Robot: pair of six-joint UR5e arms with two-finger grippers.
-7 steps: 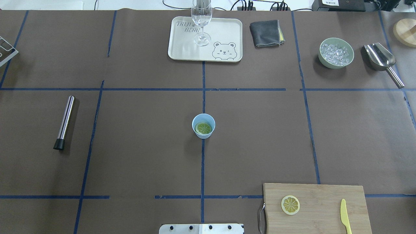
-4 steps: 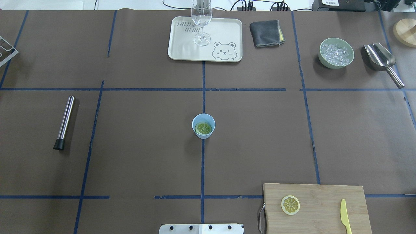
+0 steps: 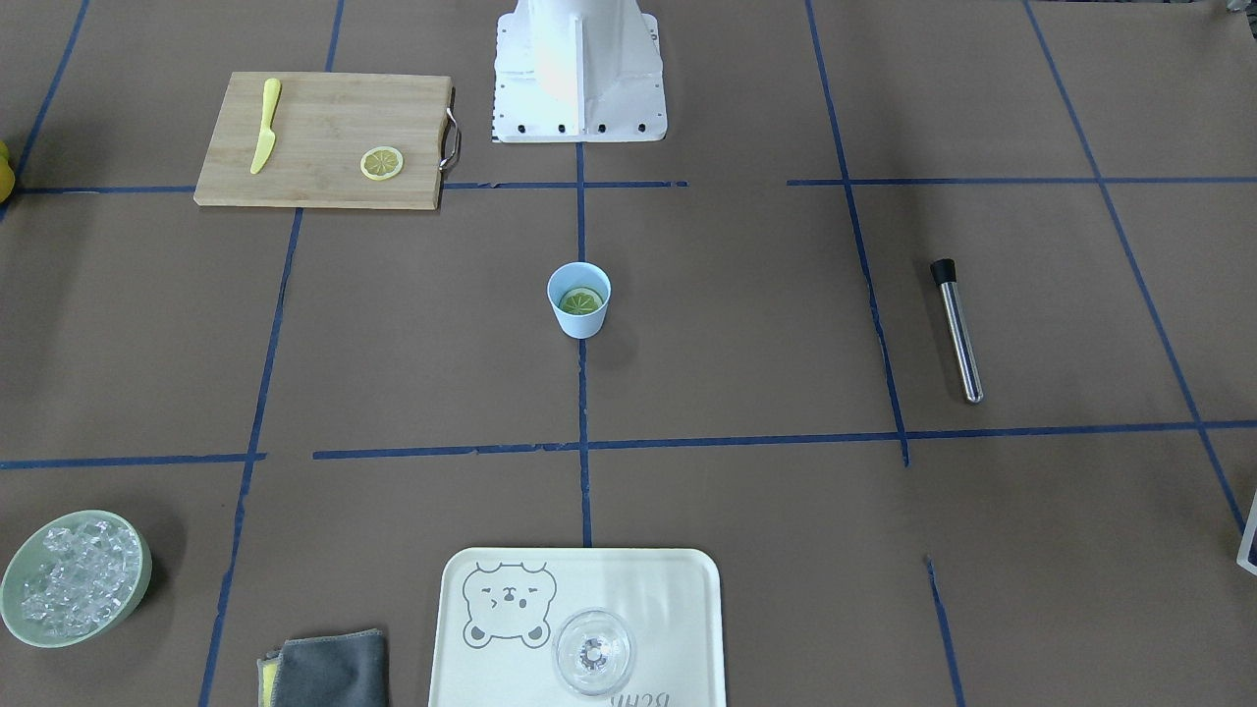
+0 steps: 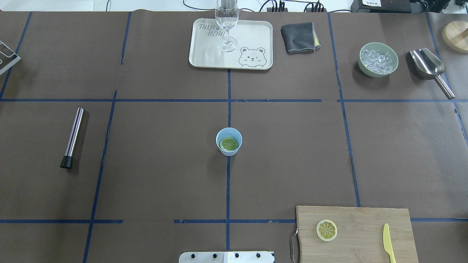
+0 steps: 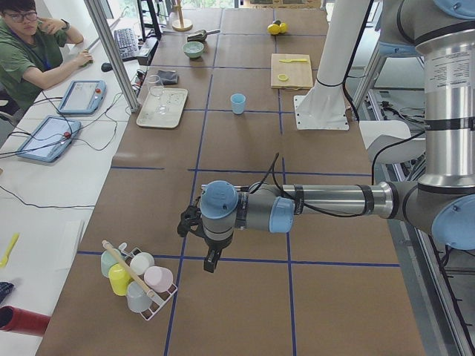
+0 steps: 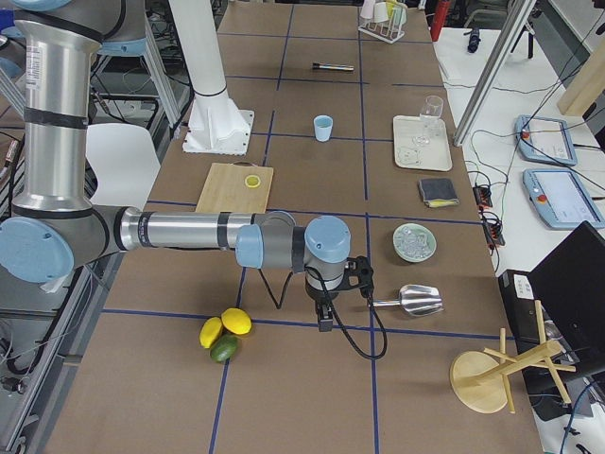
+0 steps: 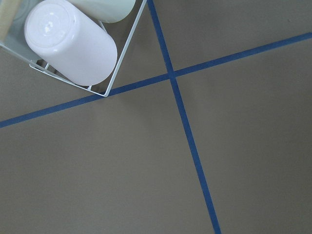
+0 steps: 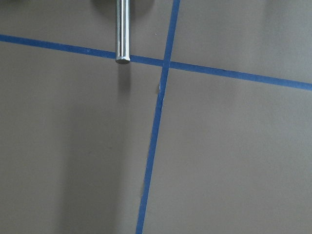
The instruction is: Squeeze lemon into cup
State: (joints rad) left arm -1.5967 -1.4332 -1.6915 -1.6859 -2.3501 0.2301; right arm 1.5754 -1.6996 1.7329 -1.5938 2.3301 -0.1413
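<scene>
The light-blue cup (image 4: 229, 153) stands at the table's middle on a blue tape line, also in the front view (image 3: 580, 320). A lemon slice (image 4: 229, 144) lies flat inside it. A second lemon slice (image 4: 326, 230) rests on the wooden cutting board (image 4: 362, 219) at the near right. Neither arm shows in the overhead or front view. My left gripper (image 5: 211, 261) hangs over the table's left end by a cup rack; my right gripper (image 6: 324, 317) hangs over the right end. I cannot tell whether either is open or shut.
A yellow plastic knife (image 4: 388, 243) lies on the board. At the back are a cream tray (image 4: 208, 54) with a wine glass (image 4: 227, 22), a grey cloth (image 4: 298, 36), a green bowl (image 4: 360, 64) of ice and a steel scoop (image 4: 427, 64). A steel muddler (image 4: 73, 135) lies left.
</scene>
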